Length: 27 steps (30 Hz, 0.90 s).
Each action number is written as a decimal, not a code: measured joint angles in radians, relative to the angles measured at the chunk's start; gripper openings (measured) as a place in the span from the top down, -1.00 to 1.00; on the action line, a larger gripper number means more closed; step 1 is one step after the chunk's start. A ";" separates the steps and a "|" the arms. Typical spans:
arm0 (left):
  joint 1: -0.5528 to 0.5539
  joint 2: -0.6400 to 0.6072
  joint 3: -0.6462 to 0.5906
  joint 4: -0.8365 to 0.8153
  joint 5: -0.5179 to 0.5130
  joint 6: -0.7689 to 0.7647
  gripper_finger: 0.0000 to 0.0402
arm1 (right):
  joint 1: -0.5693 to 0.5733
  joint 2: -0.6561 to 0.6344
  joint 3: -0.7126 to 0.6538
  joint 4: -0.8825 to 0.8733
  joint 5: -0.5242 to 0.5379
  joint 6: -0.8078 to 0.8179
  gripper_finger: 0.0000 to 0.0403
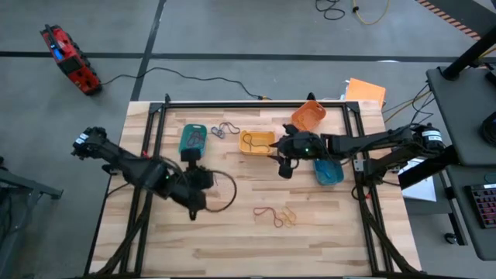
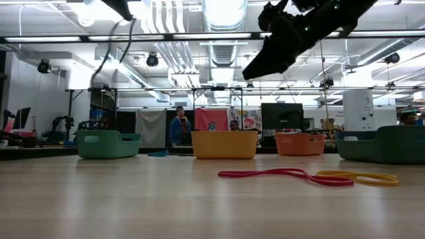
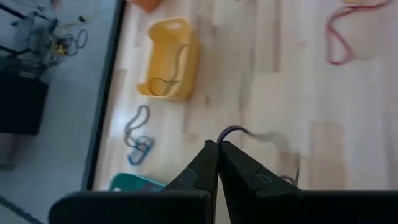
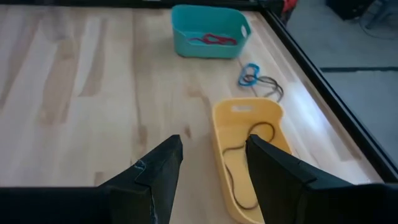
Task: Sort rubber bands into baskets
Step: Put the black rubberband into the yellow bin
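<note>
My left gripper [image 1: 208, 178] is above the table's left middle, shut on a dark rubber band [image 1: 232, 190]. My right gripper [image 4: 214, 155] stands open above the near end of the yellow basket [image 4: 249, 155], with nothing between its fingers. That basket holds one dark band. The teal-green basket [image 4: 210, 31] holds red bands. A blue and a dark band [image 4: 255, 76] lie on the boards between these two baskets. Farther right are the orange basket [image 1: 308, 116] and the blue basket [image 1: 328, 170]. A red band [image 2: 285, 174] and yellow-orange ones [image 2: 362, 177] lie on the near middle of the table. My left gripper pinches the dark rubber band between its two fingertips [image 3: 211, 163], at one spot of the loop [image 3: 229, 132]. The fingers slant down toward the table's right. The rest of the band [image 3: 289, 163] swings out past the tips as a slack loop.
The wooden table [image 1: 256, 248] has a black frame rail [image 1: 256, 103] along its far edge and rails at both sides. Bare boards lie along the near edge. A red device [image 1: 70, 58] lies on the floor beyond the table's left corner.
</note>
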 joint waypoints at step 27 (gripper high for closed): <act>0.412 0.002 -0.229 0.813 0.301 0.604 1.00 | 0.029 0.007 -0.012 0.220 -0.155 0.028 0.04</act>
